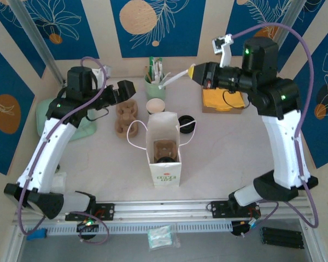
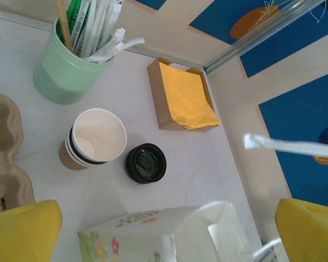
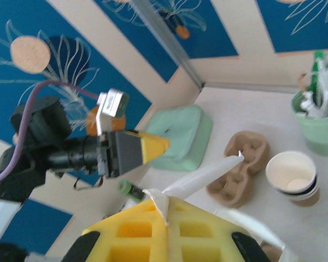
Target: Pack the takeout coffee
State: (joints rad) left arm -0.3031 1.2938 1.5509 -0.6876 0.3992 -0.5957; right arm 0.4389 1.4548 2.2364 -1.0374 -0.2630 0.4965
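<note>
Black-lidded coffee (image 1: 165,159) inside open bag (image 1: 165,176)

Robot lab rig dressed up as a café counter imo: printed blue panels (image 1: 153,27) for walls, aluminium rail (image 1: 164,210) up front, straw cup (image 1: 154,88) and napkins (image 1: 223,100) near the right gripper (image 1: 194,71).

Left arm (image 1: 44,153), right arm (image 1: 284,147): white link shells, smooth and rounded; black joint housings; black bases. Green indicator lights (image 1: 246,52) lit on joints. Purple cable (image 3: 24,120) routed along each arm. Left tool (image 1: 126,91), right tool (image 1: 193,71): black bodies, yellow fingers (image 2: 22,232), grid of recesses moulded in finger backs. Small white-and-grey camera (image 1: 223,43) on bracket at each wrist.
</note>
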